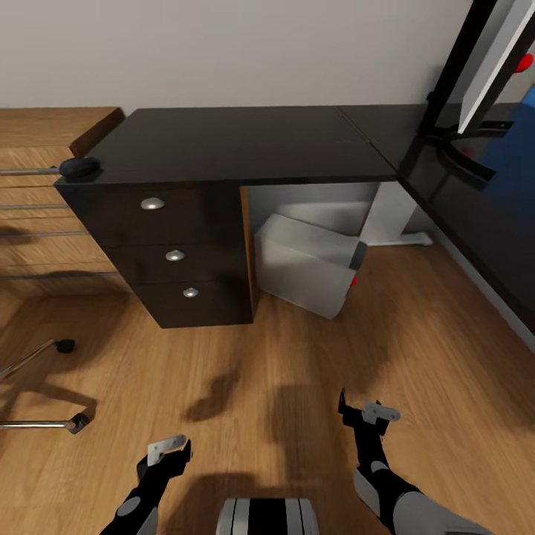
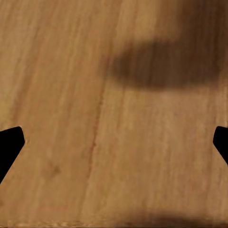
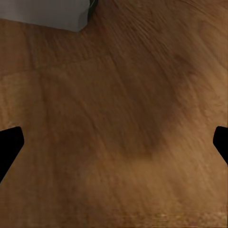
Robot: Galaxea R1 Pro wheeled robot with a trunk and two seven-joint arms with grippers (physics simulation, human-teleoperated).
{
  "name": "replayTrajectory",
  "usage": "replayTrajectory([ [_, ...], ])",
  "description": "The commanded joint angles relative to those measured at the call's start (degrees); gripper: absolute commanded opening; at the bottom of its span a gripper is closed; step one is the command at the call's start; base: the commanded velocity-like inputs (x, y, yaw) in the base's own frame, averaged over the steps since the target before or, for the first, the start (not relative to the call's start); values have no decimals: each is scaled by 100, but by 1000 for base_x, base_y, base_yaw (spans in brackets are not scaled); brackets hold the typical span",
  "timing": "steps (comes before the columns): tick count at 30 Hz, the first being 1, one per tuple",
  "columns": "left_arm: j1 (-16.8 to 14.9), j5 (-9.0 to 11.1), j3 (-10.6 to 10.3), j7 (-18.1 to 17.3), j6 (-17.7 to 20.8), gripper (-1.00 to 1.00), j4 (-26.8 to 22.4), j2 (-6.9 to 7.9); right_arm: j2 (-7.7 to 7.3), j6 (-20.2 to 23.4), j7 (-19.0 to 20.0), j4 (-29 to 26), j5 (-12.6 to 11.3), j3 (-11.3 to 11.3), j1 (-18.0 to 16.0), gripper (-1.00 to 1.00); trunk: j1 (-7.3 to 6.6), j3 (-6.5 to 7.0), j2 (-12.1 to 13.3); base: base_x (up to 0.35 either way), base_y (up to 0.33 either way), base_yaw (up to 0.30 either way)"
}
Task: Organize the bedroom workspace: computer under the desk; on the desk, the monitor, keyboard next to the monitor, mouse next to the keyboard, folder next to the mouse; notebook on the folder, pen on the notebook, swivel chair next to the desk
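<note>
1. While both arms hang low at the near edge of the head view, the left pincer [image 1: 169, 447] has its black fingers spread wide apart, holding nothing and touching nothing, with bare light wood floor [image 2: 114, 142] under it.
2. The right pincer [image 1: 365, 410] is likewise spread wide and empty; in its wrist view the dark fingertips [image 3: 10, 147] sit at the two edges of the picture over shaded floorboards, with a pale grey corner of the tower case at one edge.
3. The boxy white-to-light-grey computer tower [image 1: 308, 264] stands tilted on the floor under the long black L-shaped tabletop [image 1: 238, 145], just right of the drawer block, far beyond both pincers and slightly nearer the right one.
4. Three dark drawers with round silver knobs [image 1: 175, 255] fill the left part of the desk front, straight ahead of the left pincer and well apart from it.
5. A small dark rounded end of a chrome rod shows at the far left corner of the tabletop, at its very edge.
6. At the far right, the black curved stand of the wide thin monitor [image 1: 487, 59] rests on the right wing of the tabletop, the screen's pale back rising out of view.
7. Chrome legs with black casters of the swivel chair [image 1: 44, 423] reach in from the left edge, near the left pincer but apart from it.
</note>
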Motion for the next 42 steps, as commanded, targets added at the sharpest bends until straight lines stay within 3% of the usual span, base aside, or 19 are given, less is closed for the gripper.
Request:
replayTrajectory([
  [1,-3,49,-40,52,-24,100,117,23,18,-83,23,162,-19,-31,-4,100,-4,20,0,0,0,0],
  [6,-3,191,4,66,-24,100,461,41,42,-256,23,629,-18,-34,3,100,-16,131,7,0,0,0],
  [7,-3,386,41,79,-28,100,901,47,48,-290,21,929,-2,-34,199,100,-19,153,8,0,0,0],
  [10,-3,455,46,75,-37,100,1055,48,40,-294,19,952,0,-39,456,100,-27,219,12,0,0,0],
  [24,-3,481,40,21,-361,100,1440,35,49,-298,22,964,1,-35,598,100,-63,529,31,0,0,0],
  [42,-3,477,32,10,-401,100,1585,17,32,-304,27,957,-1,-34,603,100,-109,928,55,0,0,0],
])
